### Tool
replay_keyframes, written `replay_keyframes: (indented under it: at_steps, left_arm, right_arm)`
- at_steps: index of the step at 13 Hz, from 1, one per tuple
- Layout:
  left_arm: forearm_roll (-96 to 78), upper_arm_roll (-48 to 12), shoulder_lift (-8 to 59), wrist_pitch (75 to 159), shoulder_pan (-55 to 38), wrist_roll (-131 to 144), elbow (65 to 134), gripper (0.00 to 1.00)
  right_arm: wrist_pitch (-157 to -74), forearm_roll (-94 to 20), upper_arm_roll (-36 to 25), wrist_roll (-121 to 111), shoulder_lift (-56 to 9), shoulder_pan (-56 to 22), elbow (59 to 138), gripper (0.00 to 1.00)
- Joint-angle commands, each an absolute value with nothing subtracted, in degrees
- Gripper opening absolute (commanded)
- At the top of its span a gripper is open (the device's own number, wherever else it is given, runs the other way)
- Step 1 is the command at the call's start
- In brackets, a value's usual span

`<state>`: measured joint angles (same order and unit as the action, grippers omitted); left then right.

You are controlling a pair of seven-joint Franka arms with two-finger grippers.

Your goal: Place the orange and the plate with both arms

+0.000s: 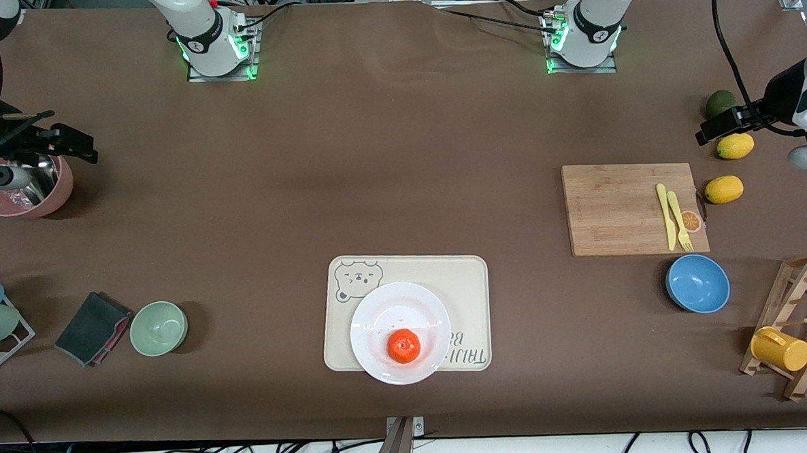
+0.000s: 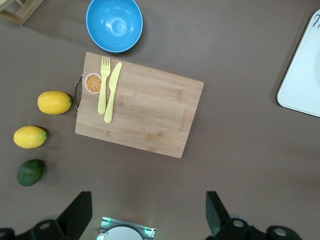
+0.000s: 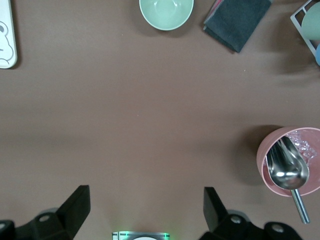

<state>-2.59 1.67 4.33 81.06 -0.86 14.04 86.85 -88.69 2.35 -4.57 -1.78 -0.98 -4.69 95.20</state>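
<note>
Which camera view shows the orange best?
The front view: there the orange is fully visible, sitting on the white plate on the bear-print tray. Neither wrist view shows the orange; each catches only an edge of that tray.

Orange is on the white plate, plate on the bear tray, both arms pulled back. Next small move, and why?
Probably none beyond holding: the small round orange sits on the round white plate, which rests on the cream bear-print tray. The left gripper and right gripper are open, empty, high at the table's ends.
</note>
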Motion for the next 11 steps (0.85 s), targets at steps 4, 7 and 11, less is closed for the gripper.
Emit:
replay_keyframes:
  at_steps: [4, 7, 11]
  left_arm:
    - [-4.22, 2.11, 3.87, 81.12, -0.88, 13.62, 86.84, 1.0]
    - [-4.22, 2.11, 3.96, 81.21, -0.88, 13.62, 86.75, 1.0]
    - [-4.22, 2.11, 3.96, 81.56, -0.88, 13.45, 86.75, 1.0]
  right_arm:
    - [-90.35, 2.73, -3.16, 3.25, 0.97, -4.57, 97.65, 1.0]
    - [-90.44, 2.11, -3.25, 3.25, 0.7, -4.57, 97.12, 1.0]
    - [-90.26, 2.02, -3.16, 3.25, 0.79, -4.57, 97.12, 1.0]
